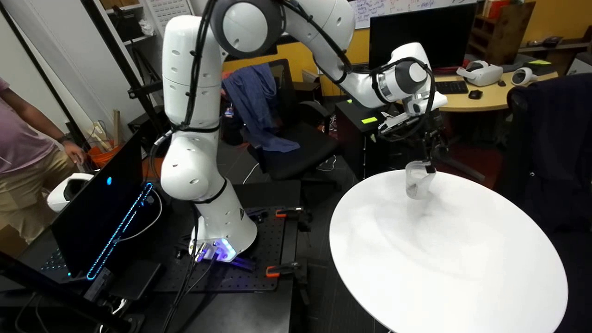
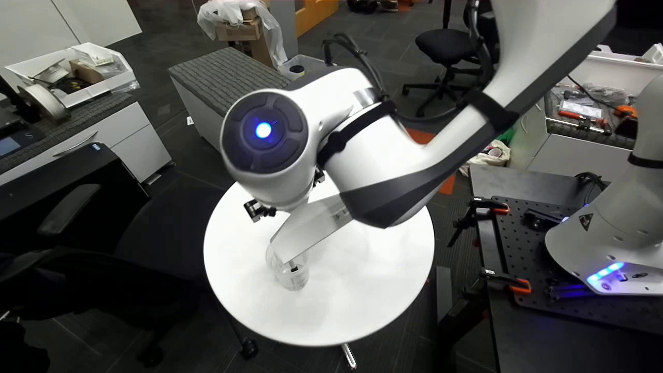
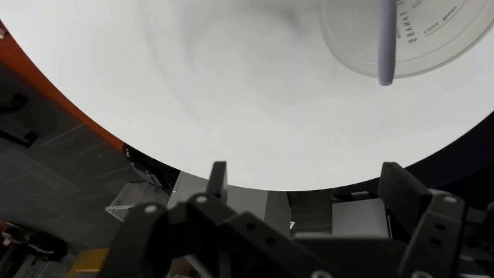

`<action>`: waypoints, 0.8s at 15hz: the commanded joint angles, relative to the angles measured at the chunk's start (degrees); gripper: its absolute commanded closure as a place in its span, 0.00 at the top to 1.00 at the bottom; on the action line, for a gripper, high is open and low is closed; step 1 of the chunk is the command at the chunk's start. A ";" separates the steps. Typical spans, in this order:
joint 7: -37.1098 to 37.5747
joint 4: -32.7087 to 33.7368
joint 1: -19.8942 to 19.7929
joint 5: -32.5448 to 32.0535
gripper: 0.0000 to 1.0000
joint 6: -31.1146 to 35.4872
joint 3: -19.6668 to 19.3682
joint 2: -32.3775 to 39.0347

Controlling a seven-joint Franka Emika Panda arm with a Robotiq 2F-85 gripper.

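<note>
Black fingers (image 3: 401,189) stood parted wide at the foot of the wrist view with nothing between them, so the gripper (image 3: 304,173) grasped nothing. Past them sat a clear cup (image 3: 444,48) printed with measuring marks, and a grey stick (image 3: 387,42) poked beyond its rim (whether it stood inside or lay across, I could not tell). The cup was upright on the table (image 1: 462,259), between middle and edge; in an exterior view a dark fingertip (image 1: 430,168) overlapped its rim, though contact could not be confirmed.

Tipping seemed the chief risk: the cup looked light, so a low finger drifting sideways could topple it, and a brush against the stick could lever it over or flick the stick loose. Clear walls against white also made the rim easy to misjudge.

Around this, the arm (image 2: 388,160) itself hid most of the gripper in an exterior view, and a slack cable (image 1: 433,88) looped off it where it might snag. A dark chair (image 2: 160,233) stood close to the table, narrowing the room on that side. Farther out were a bench (image 1: 249,305) with an orange-tipped clamp (image 1: 284,269), a blue cloth (image 1: 259,99) over another seat (image 1: 300,150), and a laptop (image 1: 101,208) with a person (image 1: 21,138) beyond it. At the back stood a desk (image 1: 492,101) with a headset (image 1: 483,74) and a monitor (image 1: 421,37).
</note>
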 commanded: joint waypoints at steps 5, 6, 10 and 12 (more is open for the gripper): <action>-21.74 -19.37 -10.07 12.99 1.00 18.87 -1.47 -13.25; -26.15 -20.53 -10.76 15.88 1.00 19.79 -1.76 -13.80; -45.47 -23.85 -15.56 29.05 1.00 20.52 0.65 -15.56; -54.97 -24.55 -18.03 35.19 1.00 19.46 3.15 -16.08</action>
